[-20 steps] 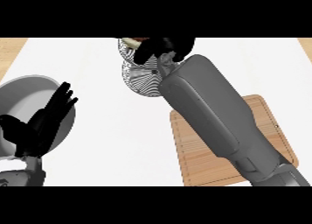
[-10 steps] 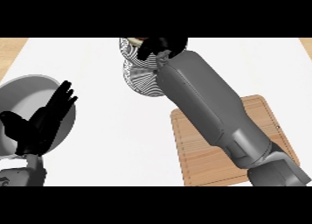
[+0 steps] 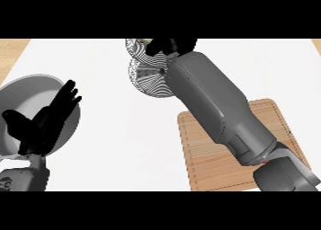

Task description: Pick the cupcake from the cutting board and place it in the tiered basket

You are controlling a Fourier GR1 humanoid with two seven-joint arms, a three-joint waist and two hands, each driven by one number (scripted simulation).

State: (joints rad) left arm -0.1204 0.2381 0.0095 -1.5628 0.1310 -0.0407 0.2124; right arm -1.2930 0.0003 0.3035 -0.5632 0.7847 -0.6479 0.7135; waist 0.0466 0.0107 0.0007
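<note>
1. Counter [image 3: 123, 148] in white fills the view from above, with strips of wood-toned surface at the upper left and upper right corners.

2. Right forearm [image 3: 216, 108], grey and bulky, stretches diagonally from the lower right up to the top centre, crossing over the cutting board [image 3: 216, 170].

3. The cutting board lies at lower right on the counter, a wooden slab with rounded corners; much of its upper part is hidden by the arm, and the part that shows is bare wood.

4. The right hand [image 3: 172, 45] sits at the very top of the view, directly over the tiered basket [image 3: 146, 78], a wire thing of close white-and-black mesh. The black fingers look bunched together above the basket's upper tier, but I cannot tell how far they are curled or whether anything is in them.

5. The cupcake? I cannot see it: not on the visible board, and the hand covers the spot over the basket where it might be.

6. Over at the left, the left hand [image 3: 43, 121] rests open, fingers straight and pointing up, thumb spread to the side, holding nothing.

7. Under that hand lies a grey round pan [image 3: 20, 99], near the counter's left edge and well apart from basket and board.
</note>
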